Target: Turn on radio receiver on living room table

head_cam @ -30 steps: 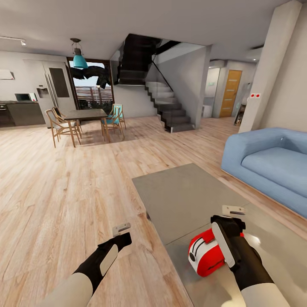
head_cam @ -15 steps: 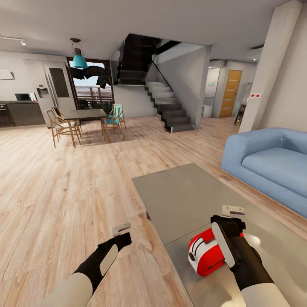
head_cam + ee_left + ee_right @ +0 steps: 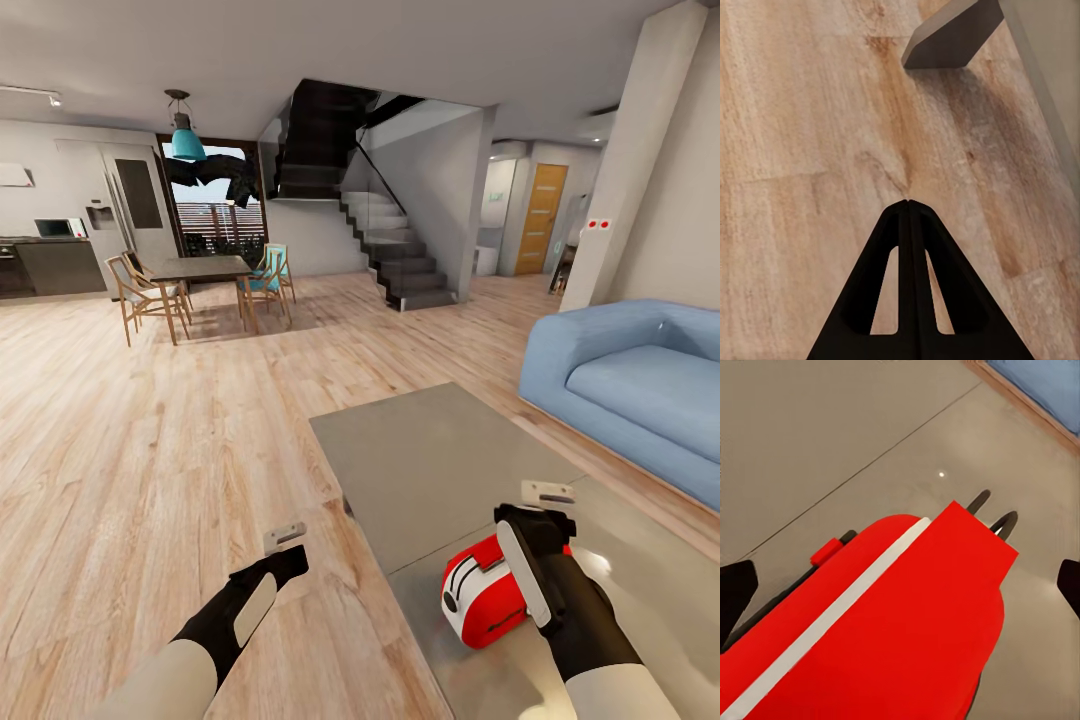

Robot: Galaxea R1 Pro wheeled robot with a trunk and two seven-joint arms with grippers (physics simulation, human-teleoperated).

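radio receiver [image 3: 482,590], glossy red with a white end panel, lies on the grey table [image 3: 440,470] close to its near long edge, toward the near end of the top, its white end facing that edge. in the right wrist view the radio receiver [image 3: 885,622] shows its red top crossed by a white band, with a small red raised tab on one side. the right gripper [image 3: 535,560] hangs directly over the red body, its black housing covering the far part of the box from the head view. in the right wrist view the dark tips of its fingers [image 3: 736,589] stand wide apart at either side of the box, so the pincer is spread, not clamped; whether the tips touch the radio cannot be told. the left gripper [image 3: 290,548] is out over the wooden floor [image 3: 150,450], off the table's near long edge and apart from it. in the left wrist view its two black fingers [image 3: 907,217] meet at their tips, pressed together with nothing between, above floorboards and beside a grey angled table leg [image 3: 949,37]. a blue sofa [image 3: 630,380] stands beyond the table's far long edge.
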